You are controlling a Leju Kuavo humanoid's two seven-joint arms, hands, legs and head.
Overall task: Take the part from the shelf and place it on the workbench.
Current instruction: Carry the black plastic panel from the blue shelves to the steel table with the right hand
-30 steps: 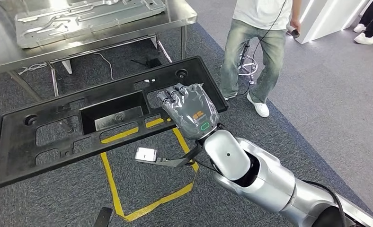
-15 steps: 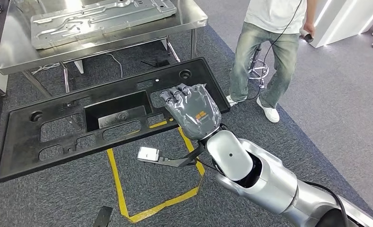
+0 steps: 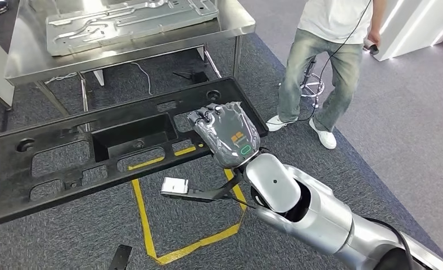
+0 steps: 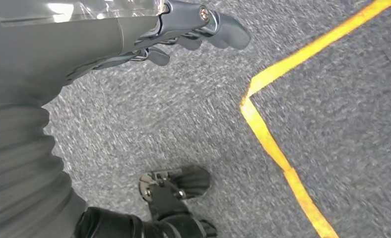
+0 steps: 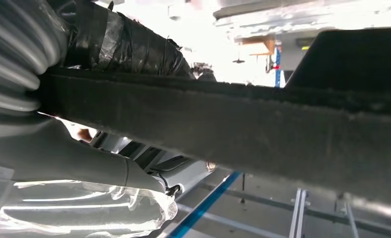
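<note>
Long flat black plastic part (image 3: 95, 152) with cutouts and a rectangular recess, held level above the carpet. Near the steel workbench (image 3: 28, 62), apparently not touching it.

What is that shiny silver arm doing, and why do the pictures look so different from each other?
That is a robot shaped like a person. The big picture comes from a camera high on its body, looking down. Its right robot hand grips a long black plastic part by one edge and carries it above the grey carpet. Ahead stands a shiny metal table with a flat metal plate lying on it. A person in jeans stands nearby, and yellow tape marks the floor.

The other two pictures come from little cameras at the robot's wrists. The right one looks along the black part's edge from very close. The left one shows the left robot hand holding nothing, hanging above the carpet and tape.
</note>
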